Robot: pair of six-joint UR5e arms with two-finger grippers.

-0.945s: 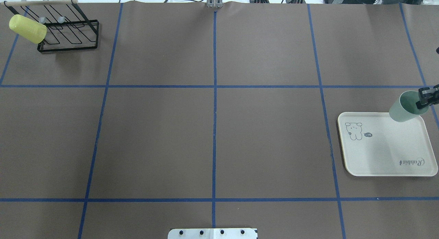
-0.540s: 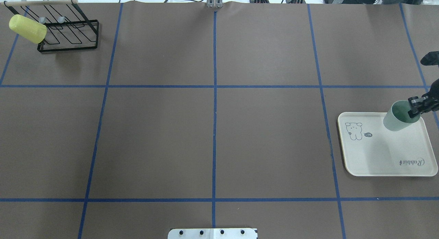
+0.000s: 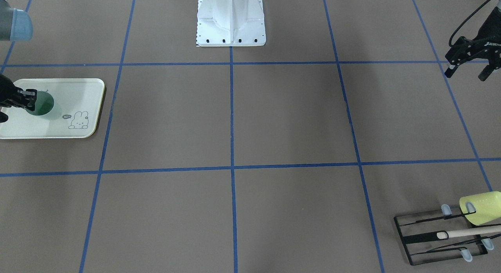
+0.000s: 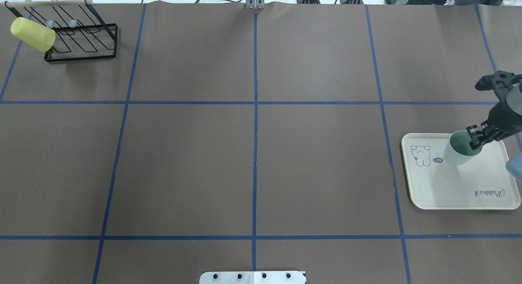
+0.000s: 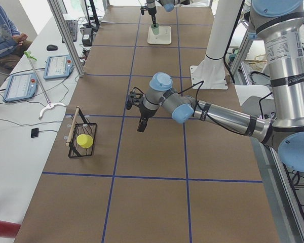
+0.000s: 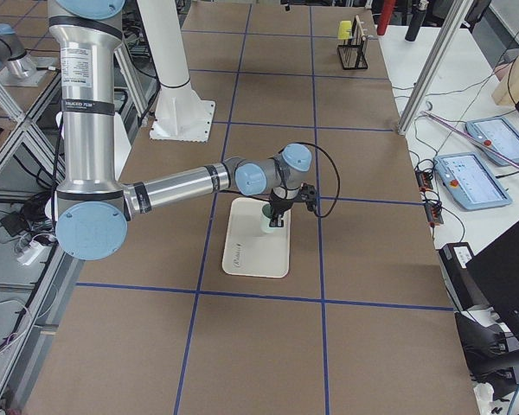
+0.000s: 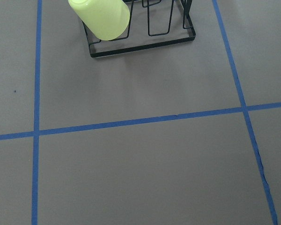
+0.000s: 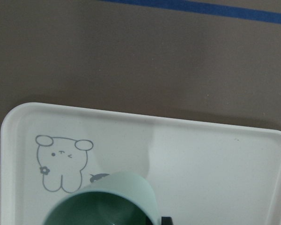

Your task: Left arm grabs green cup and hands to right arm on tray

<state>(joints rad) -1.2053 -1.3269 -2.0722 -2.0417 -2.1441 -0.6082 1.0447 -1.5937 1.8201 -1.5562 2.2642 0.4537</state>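
The green cup [image 4: 456, 153] hangs mouth-up and slightly tilted over the far part of the tray [image 4: 461, 190]. My right gripper [image 4: 475, 140] is shut on its rim, one finger inside the cup. I cannot tell whether the cup's base touches the tray. In the front-facing view the cup [image 3: 42, 104] and right gripper [image 3: 28, 100] are at the left, over the tray [image 3: 78, 93]. The right wrist view shows the cup's rim [image 8: 107, 199] over the tray [image 8: 210, 154]. My left gripper [image 3: 467, 72] is open and empty, far off on the other side of the table.
A black wire rack [image 4: 81, 43] with a yellow-green cup [image 4: 32, 34] on its side stands at the far left corner. They also show in the left wrist view, the rack [image 7: 145, 44] and the cup [image 7: 100, 16]. The foot of a white stand is mid-table at the near edge.
My right gripper has carried the green cup from the tray's far right corner inward and lower over the tray. More of the right arm has come into the overhead view.
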